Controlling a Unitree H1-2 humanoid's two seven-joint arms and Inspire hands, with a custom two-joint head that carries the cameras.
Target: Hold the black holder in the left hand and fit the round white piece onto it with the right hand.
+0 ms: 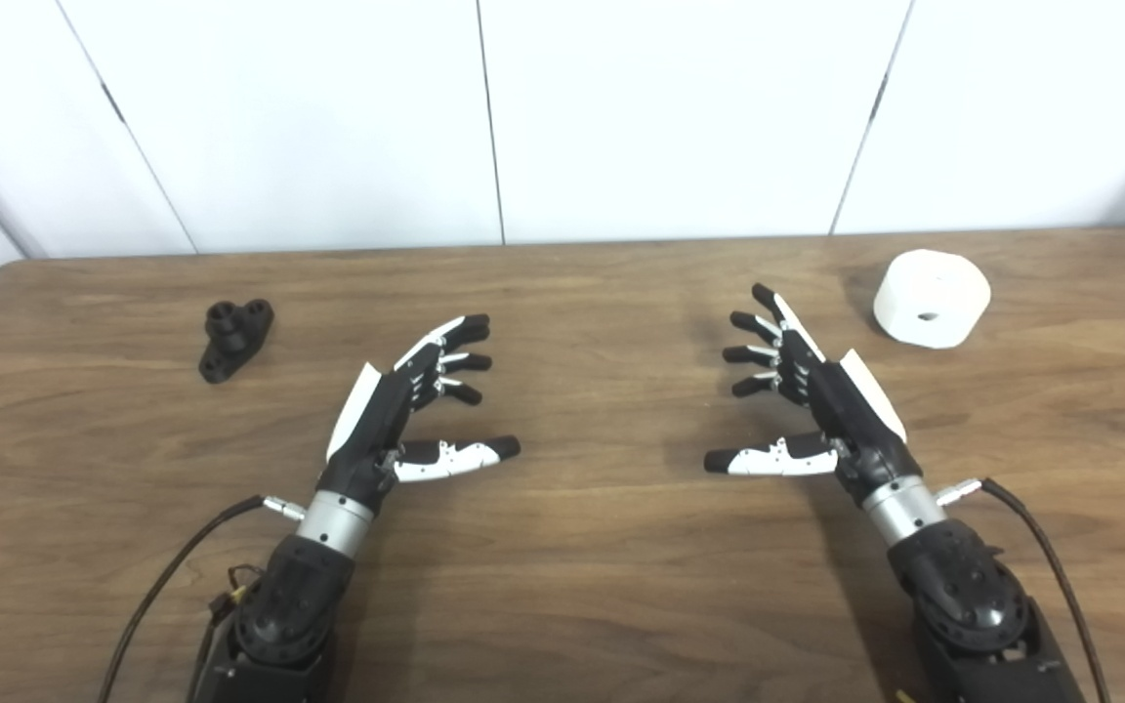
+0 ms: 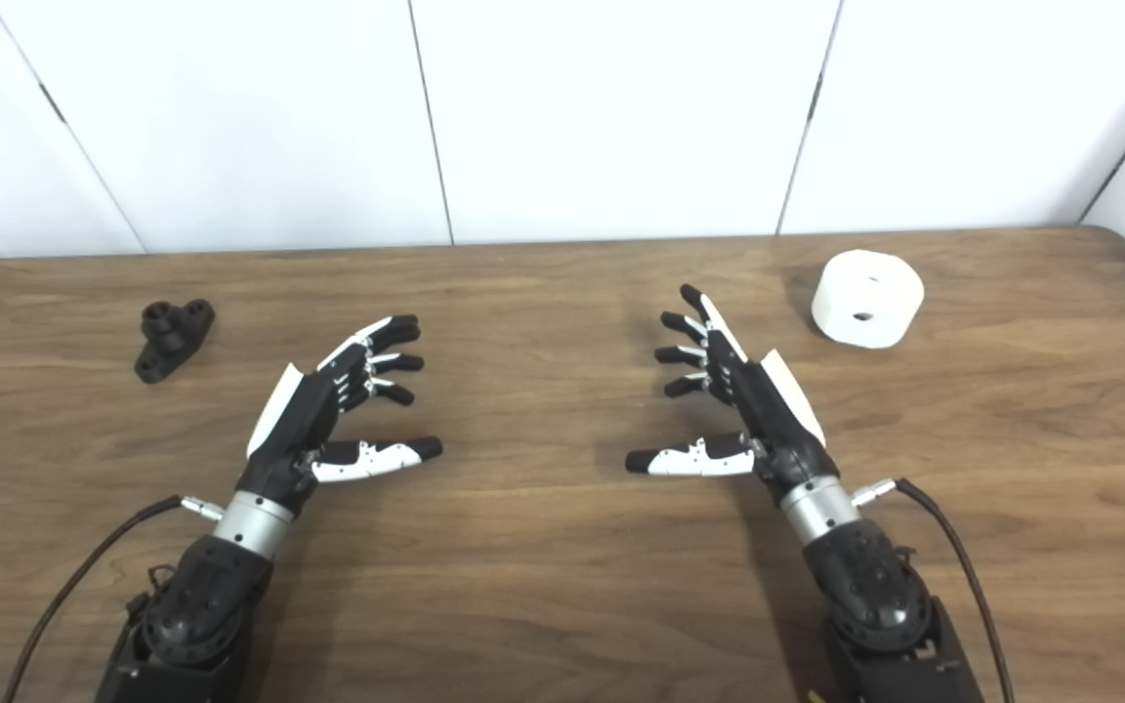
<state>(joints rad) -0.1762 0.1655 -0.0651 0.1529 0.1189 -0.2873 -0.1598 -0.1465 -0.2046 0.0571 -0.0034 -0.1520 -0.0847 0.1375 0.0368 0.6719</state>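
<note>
The black holder [image 1: 234, 338] lies on the wooden table [image 1: 582, 547] at the far left, a small flanged piece with round bosses. The round white piece [image 1: 932, 298], a thick disc with a small centre hole, rests at the far right, lying flat on the table. My left hand [image 1: 416, 400] hovers open over the table's middle left, to the right of the holder and apart from it. My right hand [image 1: 797, 400] is open too, fingers spread, left of and nearer than the white piece, not touching it. Both palms face each other.
White wall panels [image 1: 484, 117] stand behind the table's far edge. Cables [image 1: 1041, 547] trail from both wrists toward the near edge. Bare wood lies between the two hands.
</note>
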